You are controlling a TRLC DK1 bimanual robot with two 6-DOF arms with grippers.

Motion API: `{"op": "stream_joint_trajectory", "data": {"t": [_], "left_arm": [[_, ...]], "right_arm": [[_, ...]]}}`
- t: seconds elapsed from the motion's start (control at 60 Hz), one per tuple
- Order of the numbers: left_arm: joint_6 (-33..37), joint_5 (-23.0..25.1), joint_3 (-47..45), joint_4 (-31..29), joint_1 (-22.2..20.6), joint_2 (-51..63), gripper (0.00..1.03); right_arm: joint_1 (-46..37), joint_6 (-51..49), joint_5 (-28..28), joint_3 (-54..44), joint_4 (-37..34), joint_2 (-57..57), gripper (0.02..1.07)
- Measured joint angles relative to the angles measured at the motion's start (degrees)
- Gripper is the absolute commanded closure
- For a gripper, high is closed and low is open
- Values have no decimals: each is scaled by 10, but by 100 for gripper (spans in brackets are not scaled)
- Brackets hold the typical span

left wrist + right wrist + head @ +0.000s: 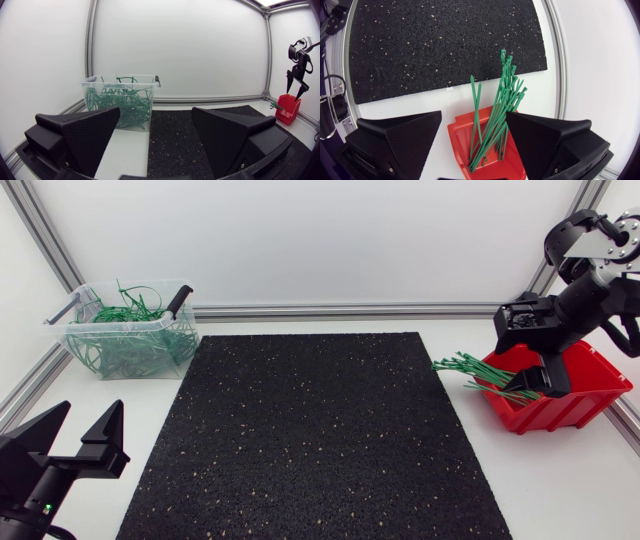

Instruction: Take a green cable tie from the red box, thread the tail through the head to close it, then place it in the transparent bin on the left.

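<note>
The red box sits at the table's right side with a bundle of green cable ties sticking out toward the mat. My right gripper hangs open just above the box, fingers pointing down at the ties. From the right wrist, the ties fan out of the red box between the spread fingers. The transparent bin stands at the back left, holding several looped green ties. My left gripper rests open at the front left; its wrist view faces the bin.
A black speckled mat covers the middle of the table. Aluminium frame rails run along the back and sides. White table surface lies between the mat and the bin.
</note>
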Motion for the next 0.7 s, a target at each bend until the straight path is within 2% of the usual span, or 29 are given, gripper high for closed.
{"op": "stream_joint_trajectory", "data": {"t": [0.117,0.183,0.317,0.367,0.517,0.7], "left_arm": [[0,0,0,0,0,0,4],[0,0,0,0,0,0,4],[0,0,0,0,0,0,4],[0,0,0,0,0,0,4],[0,0,0,0,0,0,4],[0,0,0,0,0,0,4]], "right_arm": [[5,0,0,-11,13,0,17],[6,0,0,-14,18,0,22],[7,0,0,-27,41,8,23],[8,0,-1,-31,46,13,28],[10,0,-2,-50,72,24,28],[14,0,-8,-54,75,39,46]]}}
